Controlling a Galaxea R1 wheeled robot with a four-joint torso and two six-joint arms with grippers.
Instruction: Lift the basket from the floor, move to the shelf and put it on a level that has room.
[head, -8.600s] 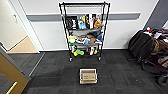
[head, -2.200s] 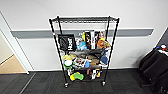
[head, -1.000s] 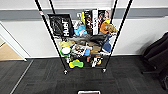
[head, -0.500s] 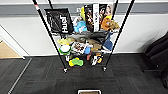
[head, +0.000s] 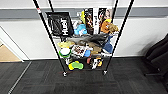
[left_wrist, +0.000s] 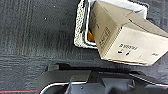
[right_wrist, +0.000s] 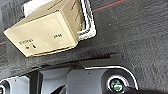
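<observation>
Basket (left_wrist: 80, 30) sits on the carpet floor (left_wrist: 32, 37) below both wrists, so you have not lifted it; lift, carry and placing all remain. It holds a brown cardboard box (left_wrist: 125, 37) jutting over its rim, with something orange beside it. Shelf (head: 85, 42) stands ahead, crowded; both hands are empty.

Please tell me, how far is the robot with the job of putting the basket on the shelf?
Done: the robot stands close in front of the shelf. In hand: nothing yet; both wrist views show the basket resting on the dark carpet floor, a cardboard box sticking out of it. Left: lifting the basket and setting it on a level with room. The tiers in view look crowded.
</observation>
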